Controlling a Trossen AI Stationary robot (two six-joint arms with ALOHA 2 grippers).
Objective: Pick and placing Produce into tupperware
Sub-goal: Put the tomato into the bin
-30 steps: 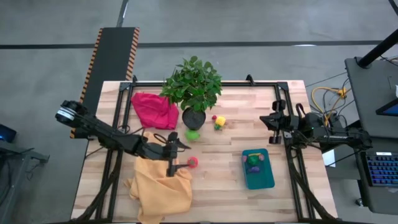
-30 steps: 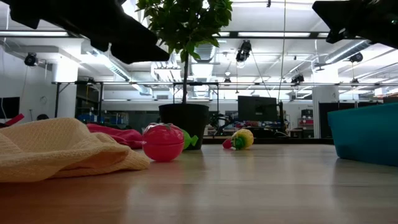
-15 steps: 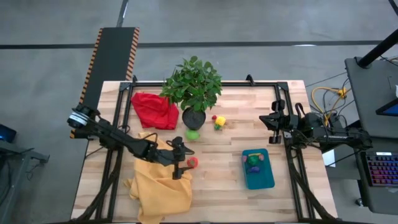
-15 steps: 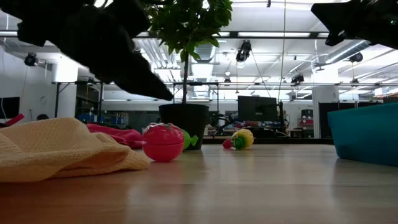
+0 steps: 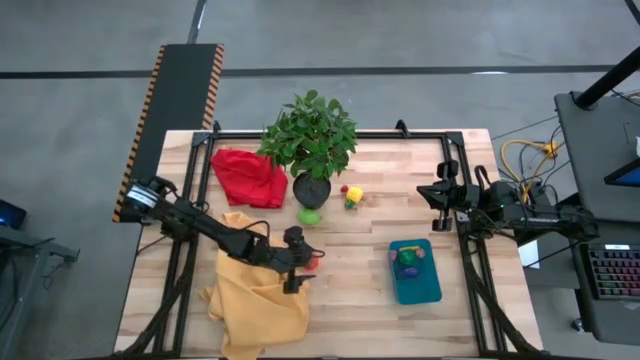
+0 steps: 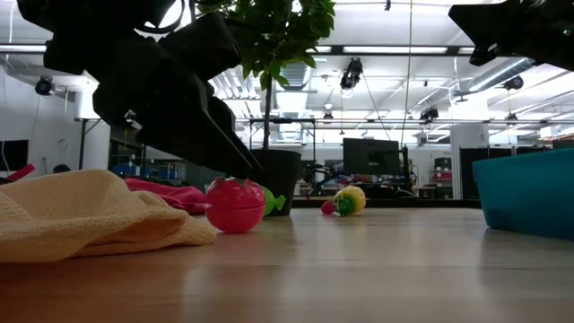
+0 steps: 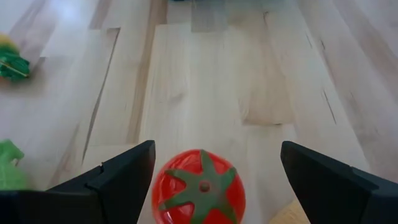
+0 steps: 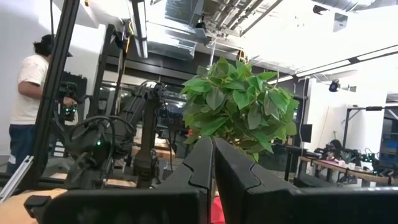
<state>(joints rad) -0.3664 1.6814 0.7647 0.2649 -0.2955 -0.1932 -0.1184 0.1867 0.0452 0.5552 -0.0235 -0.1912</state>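
Left wrist view, open left claw [image 7: 214, 180] straddling red tomato [image 7: 199, 187]

High cam looks straight down on the whole table [image 5: 360, 300]; low cam sits at tabletop level, facing the room. Both catch the red tomato [image 6: 235, 205], which left wrist cam views close, from above.

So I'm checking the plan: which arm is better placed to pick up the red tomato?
Left. Its gripper is open directly over the tomato, fingers either side. The right gripper is shut, parked at the table's right edge, far from it.
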